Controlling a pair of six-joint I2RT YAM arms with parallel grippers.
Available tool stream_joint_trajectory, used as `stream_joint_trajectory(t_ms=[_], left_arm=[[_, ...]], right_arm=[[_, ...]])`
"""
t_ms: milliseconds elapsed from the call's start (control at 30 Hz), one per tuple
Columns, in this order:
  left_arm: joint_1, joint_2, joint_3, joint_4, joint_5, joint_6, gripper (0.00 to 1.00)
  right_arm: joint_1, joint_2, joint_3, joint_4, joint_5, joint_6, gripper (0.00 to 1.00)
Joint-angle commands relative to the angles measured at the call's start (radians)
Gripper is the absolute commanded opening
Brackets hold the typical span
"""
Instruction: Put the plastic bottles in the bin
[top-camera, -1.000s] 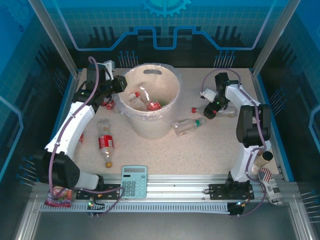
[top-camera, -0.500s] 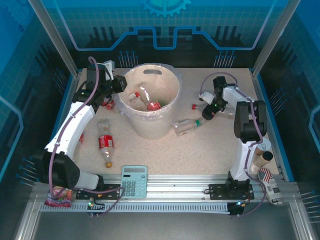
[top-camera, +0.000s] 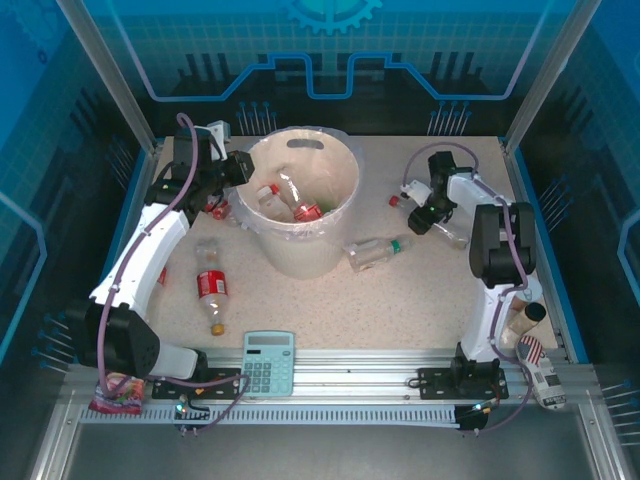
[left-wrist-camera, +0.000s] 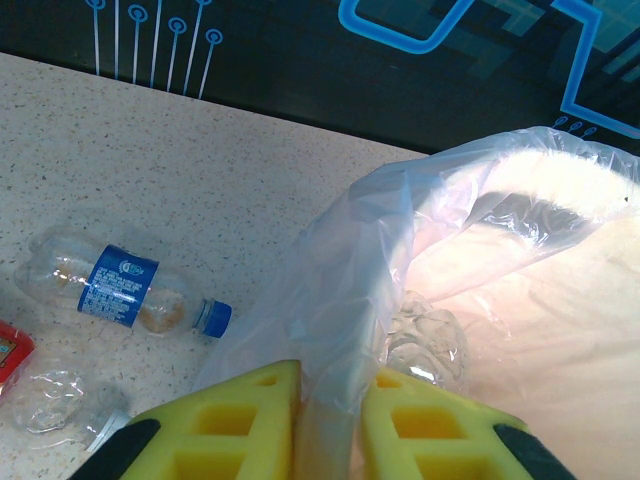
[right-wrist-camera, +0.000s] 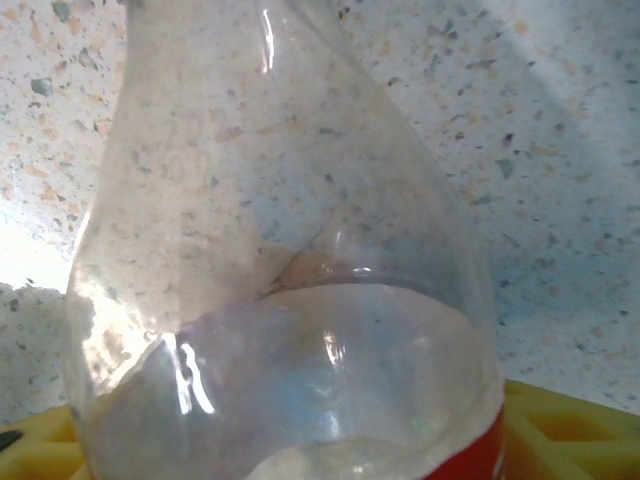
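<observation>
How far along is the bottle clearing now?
Done: several bottles lie in the bin. In hand: the right gripper has a red-labelled bottle between its jaws; the left gripper pinches the bin liner. Left: the green-capped bottle, the yellow-capped bottle, the blue-labelled bottle and others on the table.

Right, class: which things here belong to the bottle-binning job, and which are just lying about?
Job: red-labelled clear plastic bottle; green-capped clear plastic bottle; blue-labelled clear plastic bottle; large round cream-white plastic bin.
Lying about: pale blue calculator; pink snack packet.

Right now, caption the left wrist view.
Left pincer shut on the bin liner at the rim, blue-labelled bottle lying beside.
</observation>
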Motion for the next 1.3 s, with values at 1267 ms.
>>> stream_joint_trajectory(t_ms=[1267], left_arm=[[-0.027,0.007,-0.022,-0.049,0.036,0.023,0.2]], right_arm=[[0.521,-0.682,0.068,0.543,-0.001,0.529,0.5]])
